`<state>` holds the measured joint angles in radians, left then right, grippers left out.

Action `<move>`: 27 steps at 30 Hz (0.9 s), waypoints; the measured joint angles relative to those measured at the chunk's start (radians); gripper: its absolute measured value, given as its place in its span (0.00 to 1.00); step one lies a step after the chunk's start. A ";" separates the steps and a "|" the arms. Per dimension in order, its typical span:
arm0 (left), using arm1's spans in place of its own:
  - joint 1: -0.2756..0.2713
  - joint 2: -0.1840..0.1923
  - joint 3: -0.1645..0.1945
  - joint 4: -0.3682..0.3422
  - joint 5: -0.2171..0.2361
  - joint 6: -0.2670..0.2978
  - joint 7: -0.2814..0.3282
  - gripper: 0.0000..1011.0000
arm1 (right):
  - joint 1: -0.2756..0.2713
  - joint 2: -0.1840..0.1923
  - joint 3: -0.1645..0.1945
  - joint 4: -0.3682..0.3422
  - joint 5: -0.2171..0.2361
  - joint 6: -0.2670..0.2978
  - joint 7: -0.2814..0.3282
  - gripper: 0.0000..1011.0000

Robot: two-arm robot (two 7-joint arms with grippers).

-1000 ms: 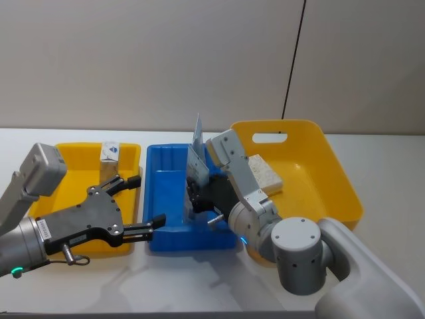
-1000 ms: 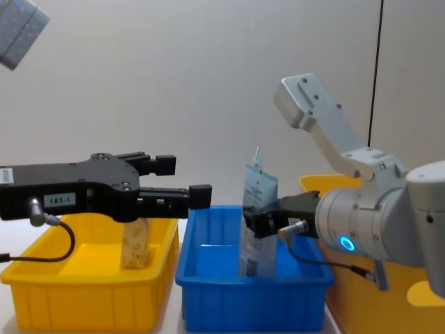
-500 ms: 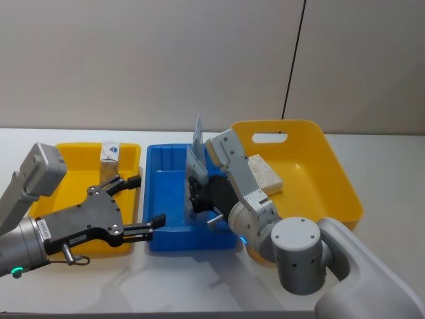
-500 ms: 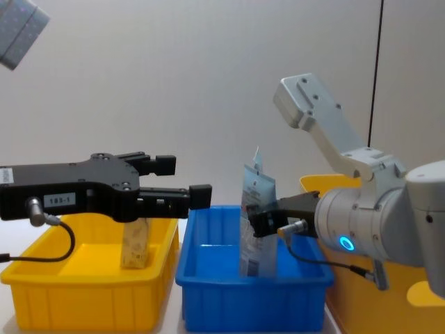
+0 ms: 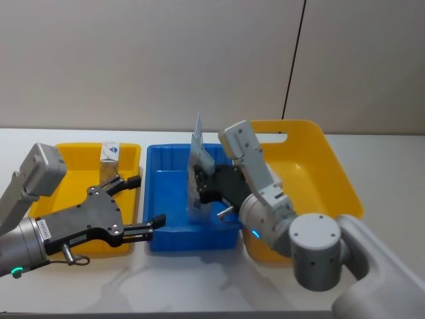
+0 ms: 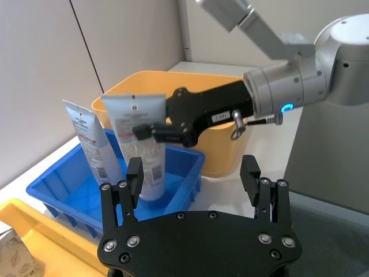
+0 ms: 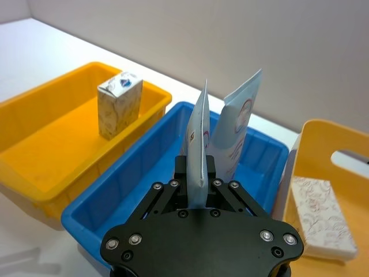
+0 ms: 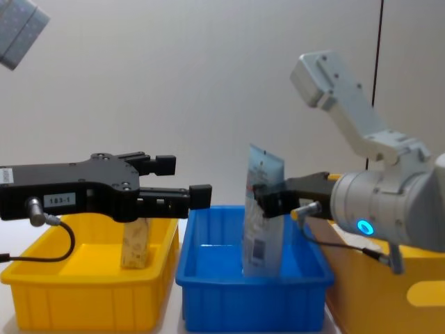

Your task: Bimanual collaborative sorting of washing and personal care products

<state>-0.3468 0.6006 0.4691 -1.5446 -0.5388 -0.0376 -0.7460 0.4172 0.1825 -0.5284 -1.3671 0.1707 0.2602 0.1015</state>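
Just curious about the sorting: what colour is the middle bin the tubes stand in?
Blue bin, clearest in the right wrist view.

The right gripper (image 8: 263, 199) reaches in from the right over the blue bin (image 8: 254, 296), its fingers closed on a light-blue pouch (image 8: 262, 209) that stands upright, its lower end down inside the bin. The left gripper (image 8: 182, 180) comes in from the left, held level above the yellow bin (image 8: 83, 292), its two fingers apart with nothing between them. A beige pack (image 8: 135, 243) stands upright in that yellow bin, partly behind the gripper. Another yellow bin (image 8: 389, 292) sits at the right, just beside the blue one.
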 joint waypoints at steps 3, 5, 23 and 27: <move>0.000 0.000 0.000 0.000 0.000 0.000 0.000 0.99 | -0.003 0.020 0.009 -0.018 0.005 -0.019 0.023 0.13; 0.000 0.000 0.000 0.000 0.000 0.000 0.000 0.99 | -0.004 0.038 0.017 -0.034 0.010 -0.035 0.045 0.13; 0.000 0.000 0.000 0.000 0.000 0.000 0.000 0.99 | 0.008 0.135 0.100 -0.127 0.068 -0.100 0.174 0.13; 0.000 0.000 0.000 0.000 0.000 0.000 0.000 0.99 | 0.011 0.150 0.136 -0.151 0.096 -0.098 0.194 0.13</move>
<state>-0.3468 0.6007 0.4691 -1.5446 -0.5387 -0.0375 -0.7460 0.4282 0.3329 -0.3929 -1.5182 0.2672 0.1626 0.2952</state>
